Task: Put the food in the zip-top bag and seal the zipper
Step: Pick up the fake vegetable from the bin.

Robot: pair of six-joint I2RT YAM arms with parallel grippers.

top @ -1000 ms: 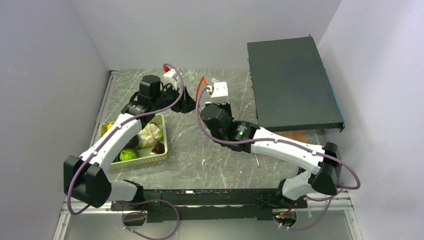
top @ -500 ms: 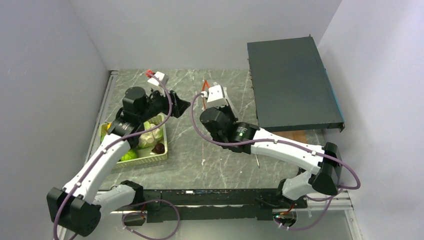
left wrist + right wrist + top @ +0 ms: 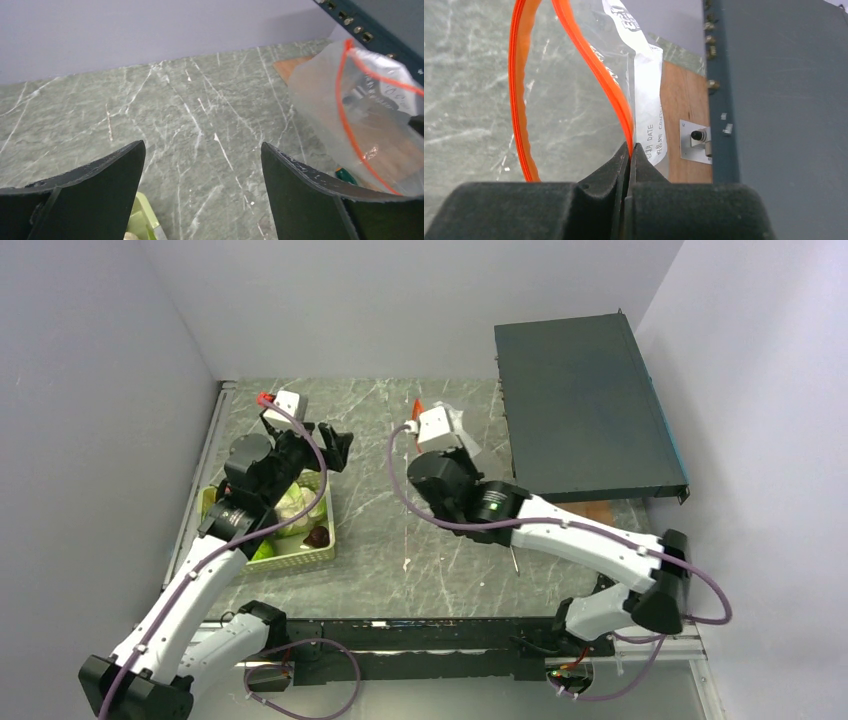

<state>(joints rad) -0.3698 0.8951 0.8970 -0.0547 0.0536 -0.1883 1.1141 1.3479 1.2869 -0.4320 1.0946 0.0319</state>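
The zip-top bag [image 3: 574,95] hangs open from my right gripper [image 3: 629,148], which is shut on its red-orange zipper strip [image 3: 596,60]. The white slider tab is not visible. In the top view an orange bit of the bag's mouth [image 3: 418,405] and some of its clear plastic show past the right wrist. The bag also shows in the left wrist view [image 3: 372,125]. My left gripper [image 3: 335,446] is open and empty, above the table near the basket's far corner, to the left of the bag. The food [image 3: 297,508], whitish-green, green and dark purple pieces, lies in the light green basket [image 3: 325,555].
A dark metal rack [image 3: 585,410] fills the back right, with a wooden board [image 3: 684,125] under its near edge. A green-handled screwdriver [image 3: 345,175] lies on the table under the bag. The basket's corner [image 3: 141,212] shows between the left fingers.
My left gripper has drawn back to the left, away from the bag's mouth and towards the basket, still open. My right gripper has shifted slightly right with the bag.
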